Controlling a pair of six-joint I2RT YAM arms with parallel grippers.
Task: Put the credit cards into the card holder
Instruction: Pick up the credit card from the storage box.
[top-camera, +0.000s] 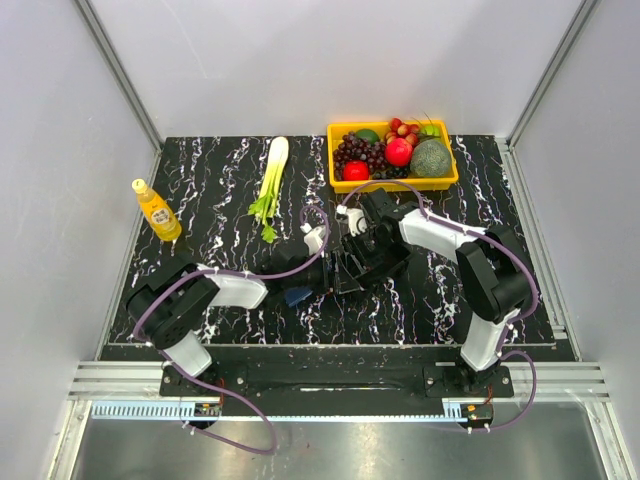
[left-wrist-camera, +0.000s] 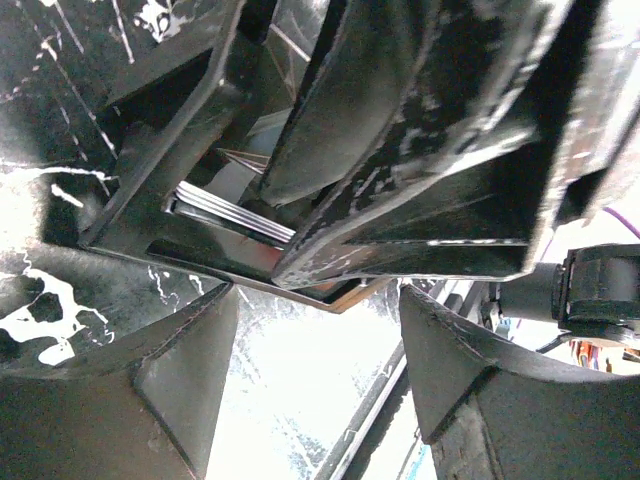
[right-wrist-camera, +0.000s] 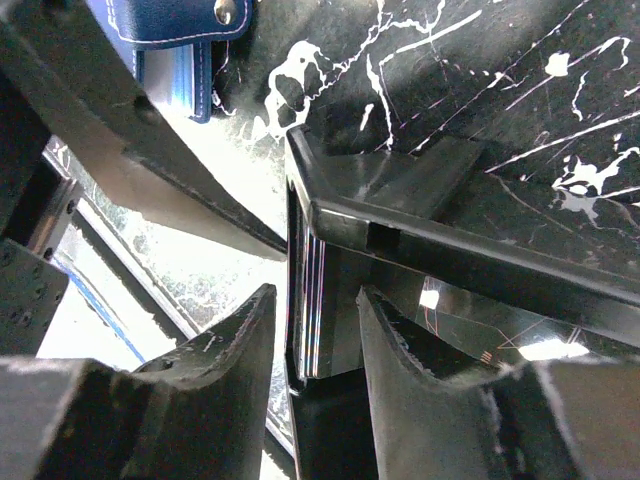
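A stack of credit cards (right-wrist-camera: 311, 340) stands on edge against one wall of a black tray (right-wrist-camera: 450, 235), which sits mid-table (top-camera: 368, 262). My right gripper (right-wrist-camera: 315, 292) is open, its jaws astride that wall and the cards; a sliver of light shows beside the left finger. The navy card holder (right-wrist-camera: 170, 25) lies just beyond, and it shows as a blue patch (top-camera: 297, 296) near the left arm. My left gripper (left-wrist-camera: 315, 380) is open and empty, just short of the tray's corner (left-wrist-camera: 340, 298). The card edges (left-wrist-camera: 235, 210) show inside the tray.
At the back right is a yellow basket (top-camera: 446, 180) of fruit. A celery stalk (top-camera: 271, 175) lies at the back middle. A yellow bottle (top-camera: 157, 210) stands at the left. Both arms crowd the middle of the marbled table (top-camera: 220, 180).
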